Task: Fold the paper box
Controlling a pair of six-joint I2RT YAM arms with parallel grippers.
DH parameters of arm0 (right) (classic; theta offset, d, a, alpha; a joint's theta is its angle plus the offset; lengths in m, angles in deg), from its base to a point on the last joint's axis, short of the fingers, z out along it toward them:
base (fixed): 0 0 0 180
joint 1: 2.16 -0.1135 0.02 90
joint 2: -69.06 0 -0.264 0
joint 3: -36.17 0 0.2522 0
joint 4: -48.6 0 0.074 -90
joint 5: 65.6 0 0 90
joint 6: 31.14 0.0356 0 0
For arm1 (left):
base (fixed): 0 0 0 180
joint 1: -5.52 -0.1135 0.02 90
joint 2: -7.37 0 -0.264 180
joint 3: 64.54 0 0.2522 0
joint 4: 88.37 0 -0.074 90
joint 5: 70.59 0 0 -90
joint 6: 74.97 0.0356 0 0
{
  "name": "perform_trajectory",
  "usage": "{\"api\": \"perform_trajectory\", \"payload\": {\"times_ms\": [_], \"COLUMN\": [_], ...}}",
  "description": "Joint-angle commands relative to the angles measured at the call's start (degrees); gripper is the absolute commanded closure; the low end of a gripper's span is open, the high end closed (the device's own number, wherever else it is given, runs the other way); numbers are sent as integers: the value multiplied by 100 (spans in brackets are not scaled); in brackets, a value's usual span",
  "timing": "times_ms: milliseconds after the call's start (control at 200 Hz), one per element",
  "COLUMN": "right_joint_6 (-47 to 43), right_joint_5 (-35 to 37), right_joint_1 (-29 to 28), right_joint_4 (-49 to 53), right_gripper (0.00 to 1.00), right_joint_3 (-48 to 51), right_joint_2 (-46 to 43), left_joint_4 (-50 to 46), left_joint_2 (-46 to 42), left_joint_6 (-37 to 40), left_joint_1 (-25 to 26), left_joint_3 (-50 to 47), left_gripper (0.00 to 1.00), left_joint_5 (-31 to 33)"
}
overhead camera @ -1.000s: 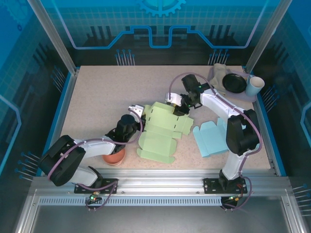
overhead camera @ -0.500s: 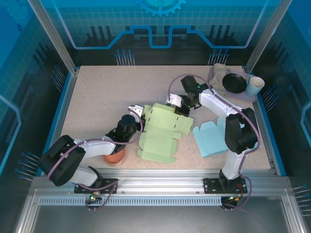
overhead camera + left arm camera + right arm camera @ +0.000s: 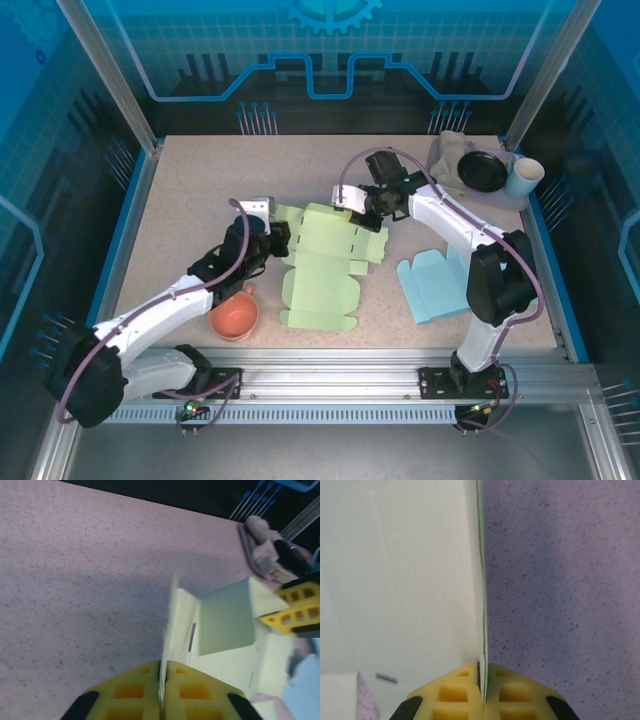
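Observation:
A pale green paper box blank [image 3: 320, 265] lies partly unfolded on the speckled table [image 3: 190, 190], its far panel lifted. My left gripper [image 3: 277, 238] is shut on the blank's left edge; in the left wrist view the thin paper edge [image 3: 167, 630] runs up from between the yellow fingers [image 3: 135, 692]. My right gripper [image 3: 362, 213] is shut on the far right edge; in the right wrist view the paper edge [image 3: 481, 580] stands upright out of the closed fingers [image 3: 512, 695], with the pale panel [image 3: 400, 570] to its left.
A flat light blue box blank [image 3: 432, 283] lies right of the green one. An orange bowl [image 3: 235, 316] sits near the left arm. At the back right corner are a black dish [image 3: 482, 171], a beige cloth [image 3: 450, 150] and a light blue cup [image 3: 523, 177].
My left gripper has risen, lifting the green blank's left edge. The left arm has stretched out, uncovering the orange bowl.

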Motion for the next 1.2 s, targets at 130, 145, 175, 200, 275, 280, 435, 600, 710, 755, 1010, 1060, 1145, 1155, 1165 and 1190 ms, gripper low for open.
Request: {"api": "perform_trajectory", "payload": {"times_ms": [130, 145, 175, 200, 275, 280, 435, 600, 710, 755, 1010, 1060, 1145, 1155, 1165, 1190], "right_joint_6": [204, 200, 208, 217, 243, 243, 244, 237, 226, 226, 239, 243, 244, 250, 253, 252], "right_joint_5": [557, 560, 562, 556, 529, 524, 501, 423, 310, 283, 229, 207, 185, 184, 184, 184], "right_joint_1": [67, 65, 67, 65, 70, 71, 65, 65, 65, 64, 79, 82, 82, 82, 82, 82], "right_joint_4": [524, 520, 505, 489, 410, 408, 391, 401, 374, 361, 308, 293, 251, 244, 240, 238], "right_gripper": [100, 100, 100, 100, 100, 100, 100, 100, 100, 100, 100, 100, 100, 100, 100, 100], "right_joint_3": [27, 34, 43, 50, 88, 84, 98, 115, 141, 152, 176, 179, 200, 202, 203, 217], "right_joint_2": [-92, -96, -114, -135, -191, -192, -219, -239, -307, -336, -344, -351, -363, -363, -368, -369], "left_joint_4": [-1031, -1073, -1198, -1249, -1077, -1057, -679, -832, -822, -787, -400, -336, -292, -284, -281, -269], "left_joint_2": [-96, -68, -40, -25, 62, 72, 727, 1566, 1972, 2101, 2392, 2392, 2385, 2380, 2376, 2372], "left_joint_6": [-990, -977, -974, -975, -1008, -1014, -1202, -1418, -1514, -1565, -1950, -2042, -2163, -2179, -2195, -2254], "left_joint_1": [-132, -133, -128, -137, -132, -132, -68, -21, -18, -26, 5, 17, 73, 82, 83, 99], "left_joint_3": [1117, 1151, 1208, 1227, 1193, 1186, 1504, 2075, 2288, 2327, 2180, 2142, 2089, 2081, 2072, 2051], "left_gripper": [73, 73, 73, 73, 74, 74, 66, 57, 58, 58, 60, 60, 60, 60, 59, 59], "left_joint_5": [-77, -25, 152, 246, 178, 167, -758, -530, -407, -414, -672, -687, -662, -657, -654, -653]}}
